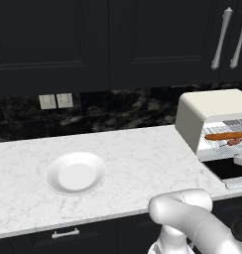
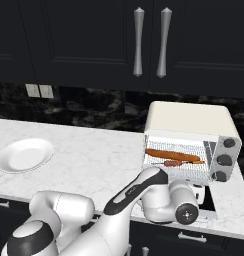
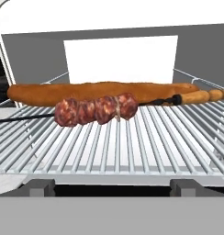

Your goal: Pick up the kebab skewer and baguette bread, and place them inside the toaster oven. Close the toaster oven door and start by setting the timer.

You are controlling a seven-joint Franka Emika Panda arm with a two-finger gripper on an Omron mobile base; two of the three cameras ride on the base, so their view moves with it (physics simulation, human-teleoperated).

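Hand view: the thin kebab skewer [image 3: 93, 110] with reddish-brown meat chunks lies on the wire rack [image 3: 118, 147] inside the boxy cream-white toaster oven [image 2: 189, 122], just in front of the long orange-brown baguette bread [image 3: 102, 92] (seemingly touching). The gripper [image 3: 111, 187] is spread wide, holding nothing. The dark glass toaster oven door [image 1: 232, 171] hangs open; a white plate [image 1: 76, 173] sits far left.

The kebab skewer [image 3: 96, 109] lies across the wire rack [image 3: 118, 147] directly ahead of the open gripper [image 3: 112, 187]. The baguette bread [image 3: 102, 92] lies just behind it, parallel, inside the toaster oven [image 3: 36, 50]. Both rest on the rack
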